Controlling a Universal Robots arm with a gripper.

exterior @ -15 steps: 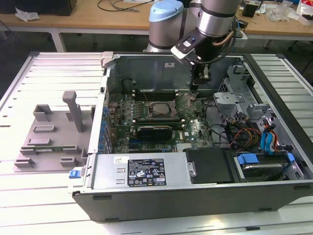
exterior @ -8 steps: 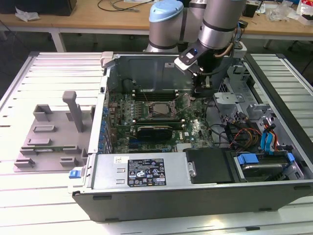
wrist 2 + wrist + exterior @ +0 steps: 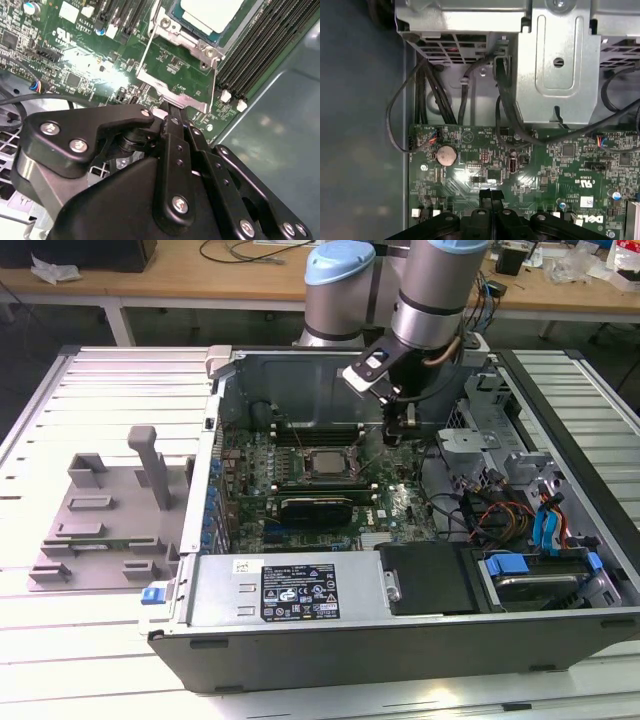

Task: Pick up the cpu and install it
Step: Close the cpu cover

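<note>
- Evidently the pick-up is over: the cpu (image 3: 215,12) already lies in its socket on the green circuit board (image 3: 545,165), ringed by a metal frame (image 3: 180,40), inside the open computer case (image 3: 300,370).
- In both wrist views the claw (image 3: 172,120) has its fingers pressed together and carries nothing.
- Its tip hangs low over the board, just beside the socket, at the frame's latch wire (image 3: 150,82); whether it touches the wire I cannot tell.
- I judge the step in hand to be securing the chip, not placing it.
- Any move here calls for a small, steady push, kept clear of the memory slots (image 3: 260,55) nearby.
</note>
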